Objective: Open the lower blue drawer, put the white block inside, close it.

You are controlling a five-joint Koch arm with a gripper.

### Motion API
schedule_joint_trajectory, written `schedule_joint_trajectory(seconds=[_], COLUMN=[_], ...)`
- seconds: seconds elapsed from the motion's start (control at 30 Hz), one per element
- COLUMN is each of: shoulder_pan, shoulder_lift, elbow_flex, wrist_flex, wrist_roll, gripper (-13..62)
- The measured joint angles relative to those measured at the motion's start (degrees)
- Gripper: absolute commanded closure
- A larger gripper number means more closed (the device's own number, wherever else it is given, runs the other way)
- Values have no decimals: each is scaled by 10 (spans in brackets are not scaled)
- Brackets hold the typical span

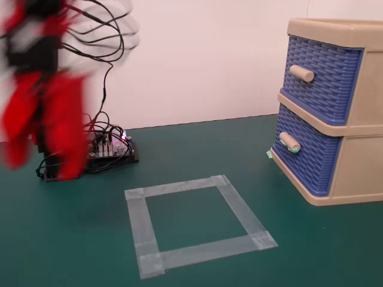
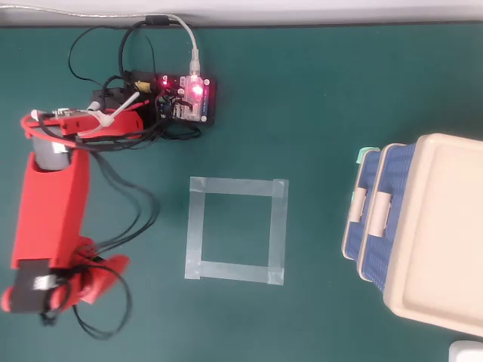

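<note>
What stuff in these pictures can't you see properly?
- The red arm in the fixed view: smeared by motion blur and cut off by the left edge.
- The tool in the overhead view: open or shut cannot be told.
- The white block: in neither view.
- Inside the lower blue drawer: hidden by its front.
- A pale thing in the overhead view: cut off by the bottom-right corner.

green table [image 1: 197,143], tape square [image 1: 197,224], drawer cabinet [image 1: 359,173]

We see our red arm [image 2: 49,204] at the left edge of the overhead view, folded back and reaching toward the bottom. Our gripper [image 2: 94,283] sits low; its fixed-view image is motion-blurred, jaws unreadable.
</note>
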Motion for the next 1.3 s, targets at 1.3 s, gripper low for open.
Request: schedule_joint_trajectory(seconds=[1.3], shoulder_pan=[182], shoulder_lift=[494], elbow_flex=[812], wrist_flex=[-250], wrist_roll=[-373], gripper=[150])
